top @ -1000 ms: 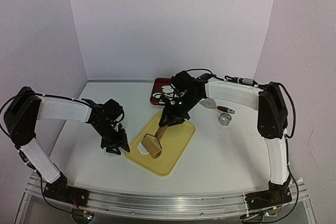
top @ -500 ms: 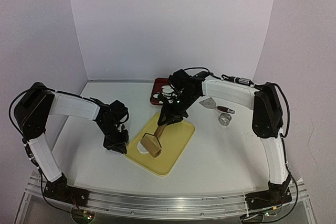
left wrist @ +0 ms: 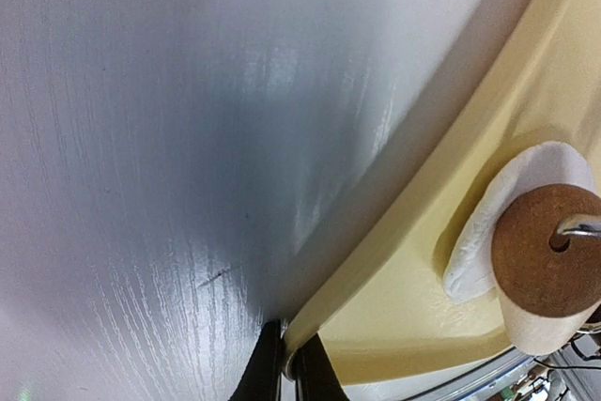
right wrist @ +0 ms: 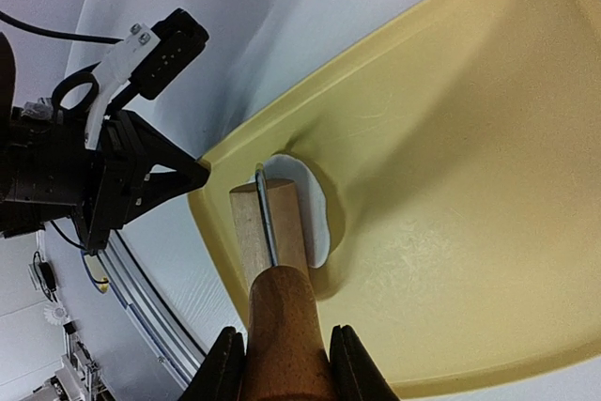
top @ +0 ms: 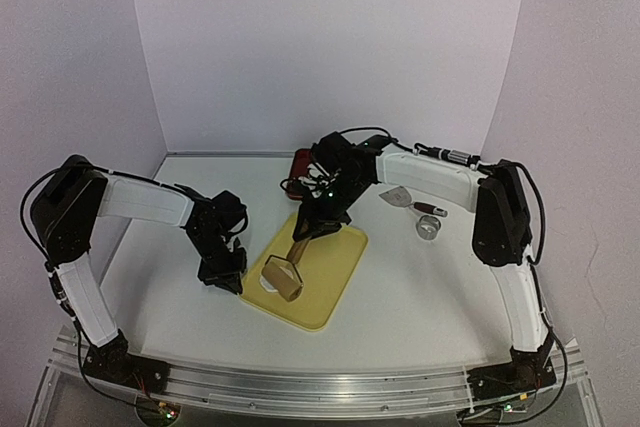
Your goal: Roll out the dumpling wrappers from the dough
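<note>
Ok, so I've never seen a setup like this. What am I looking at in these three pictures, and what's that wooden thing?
These are two robot arms bolted to a table, each ending in a two-finger gripper. The wide picture comes from a camera above and behind them. The two close-ups come from a camera on each wrist. On the table lies a yellow board with a small white piece of dough on it. The right gripper holds a wooden roller that rests on the dough. The left gripper pinches the board's edge, probably to steady it. Further back are a red tray, a scraper and a metal ring cutter.
</note>
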{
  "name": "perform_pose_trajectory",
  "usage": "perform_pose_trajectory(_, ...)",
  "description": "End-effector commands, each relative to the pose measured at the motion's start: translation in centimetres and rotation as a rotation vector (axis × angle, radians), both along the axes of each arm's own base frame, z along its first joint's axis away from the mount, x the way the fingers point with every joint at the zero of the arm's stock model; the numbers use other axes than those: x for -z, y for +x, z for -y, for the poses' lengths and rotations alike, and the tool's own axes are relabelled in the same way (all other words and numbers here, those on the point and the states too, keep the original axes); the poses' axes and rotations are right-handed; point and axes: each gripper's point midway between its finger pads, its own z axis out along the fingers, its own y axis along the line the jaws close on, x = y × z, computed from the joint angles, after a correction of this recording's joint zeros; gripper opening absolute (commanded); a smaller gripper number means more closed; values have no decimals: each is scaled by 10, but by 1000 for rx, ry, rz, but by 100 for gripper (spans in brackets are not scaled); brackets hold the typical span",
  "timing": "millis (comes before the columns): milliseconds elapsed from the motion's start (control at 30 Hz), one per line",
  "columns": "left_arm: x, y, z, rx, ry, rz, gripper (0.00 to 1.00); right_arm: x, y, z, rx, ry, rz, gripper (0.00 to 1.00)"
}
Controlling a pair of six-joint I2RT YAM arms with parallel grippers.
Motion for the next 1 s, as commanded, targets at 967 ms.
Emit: perform_pose_trajectory(967,10,24,6,-23,36,47,0,128,-53,36,-91,-418,-126,0)
